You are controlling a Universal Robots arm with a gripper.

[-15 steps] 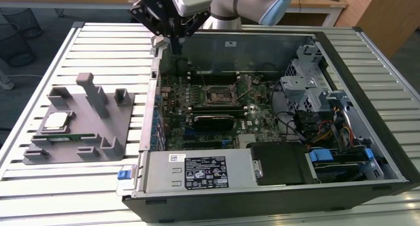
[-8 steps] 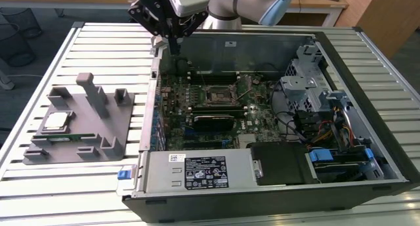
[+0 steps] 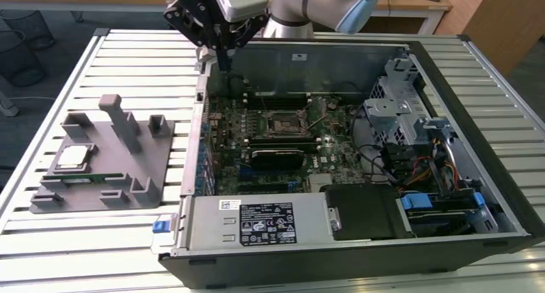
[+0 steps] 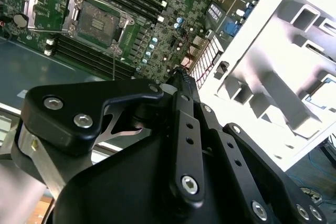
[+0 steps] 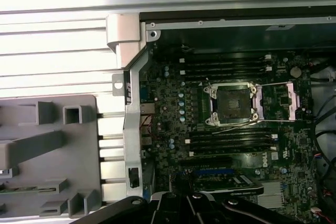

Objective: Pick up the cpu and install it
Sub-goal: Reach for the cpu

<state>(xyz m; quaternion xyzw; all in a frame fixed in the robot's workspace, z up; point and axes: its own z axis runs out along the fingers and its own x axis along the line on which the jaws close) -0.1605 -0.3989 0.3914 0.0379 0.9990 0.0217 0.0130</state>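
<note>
The cpu (image 3: pixel 73 157), a small square chip with a silver top, lies flat on the grey fixture (image 3: pixel 127 178) at the exterior view's left, outside the computer case. My gripper (image 3: pixel 226 63) hangs above the case's far left corner, well away from the cpu, its fingers shut together with nothing between them. In the second wrist view the gripper (image 4: pixel 184 77) points down over the motherboard's edge. The cpu socket (image 3: pixel 285 122) sits mid-board, its metal frame swung open and its bed bare, as both wrist views show it (image 4: pixel 97 22) (image 5: pixel 233 103).
A long green memory stick (image 3: pixel 85 178) lies on the fixture just in front of the cpu. Upright grey posts (image 3: pixel 119 117) stand on the fixture. The open case (image 3: pixel 409 50) holds a drive cage (image 3: pixel 400 108), cables and a power supply (image 3: pixel 255 224). The slatted table (image 3: pixel 127 57) surrounds it.
</note>
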